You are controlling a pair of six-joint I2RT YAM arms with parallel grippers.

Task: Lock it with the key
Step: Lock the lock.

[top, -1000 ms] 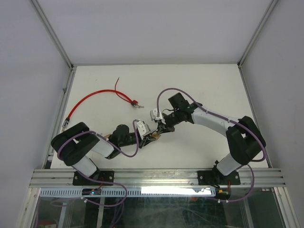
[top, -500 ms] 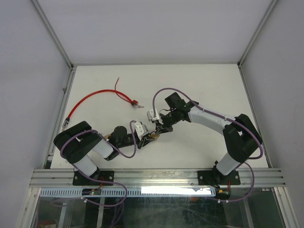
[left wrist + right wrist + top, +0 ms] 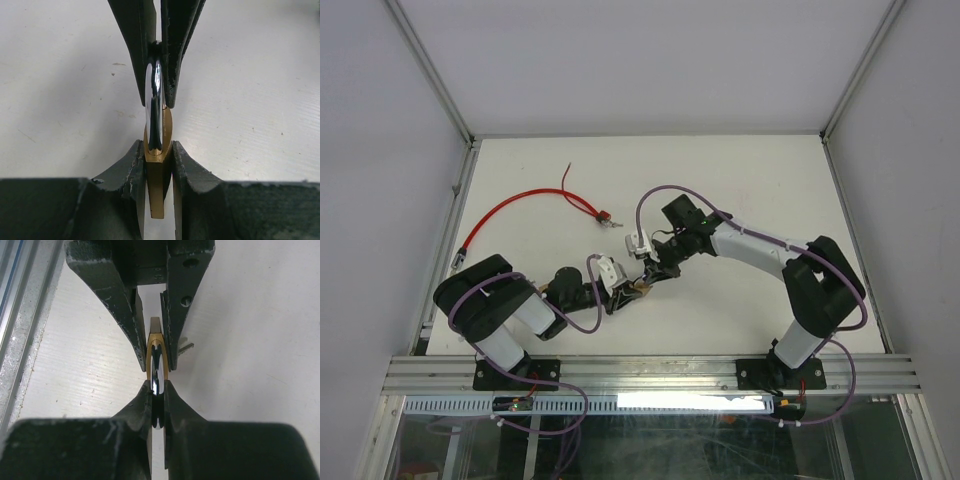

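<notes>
A brass padlock (image 3: 157,185) with a chrome shackle (image 3: 154,100) hangs between both grippers just above the table. My left gripper (image 3: 158,150) is shut on the brass body. Facing it, my right gripper (image 3: 157,390) is shut on the shackle (image 3: 157,382). In the top view the two grippers meet near the table's front middle, the left gripper (image 3: 632,290) just below the right gripper (image 3: 655,270). A small metal tip (image 3: 186,346) sticks out beside the lock body; whether it is the key I cannot tell. A small red-headed metal piece (image 3: 607,218) lies at the cable's end.
A red cable (image 3: 515,207) curves across the far left of the white table (image 3: 760,180), ending near the left rail. Aluminium frame rails (image 3: 450,200) border the table's sides, with a metal beam along the near edge.
Both grippers, still joined on the padlock, have barely moved. The right arm's elbow has swung left. The grips have not changed.
</notes>
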